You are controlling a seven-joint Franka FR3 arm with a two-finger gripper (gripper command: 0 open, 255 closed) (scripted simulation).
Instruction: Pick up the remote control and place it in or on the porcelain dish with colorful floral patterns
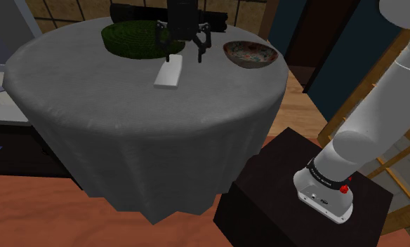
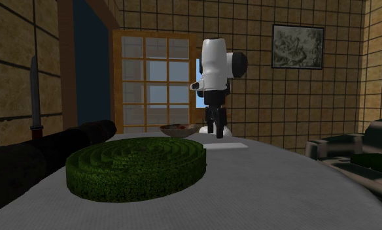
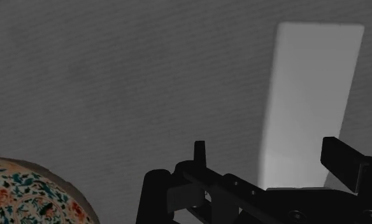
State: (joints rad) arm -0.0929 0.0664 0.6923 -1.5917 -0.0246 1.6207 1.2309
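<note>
One round, grey-draped tabletop (image 1: 126,119) carries everything. One green maze-patterned disc (image 1: 137,38) lies just behind the one white remote (image 1: 169,73). One floral dish (image 1: 250,55) sits beside the remote, with bare cloth between them. The one claw (image 1: 184,50) hangs over the remote's disc-side end, fingers spread, clasping nothing.

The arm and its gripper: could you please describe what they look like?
The arm is built of rounded white segments with dark joints. Near the stand it carries a dark ring with pale lettering and a red dot. The gripper is all black, with two slim fingers on an angular body.
</note>
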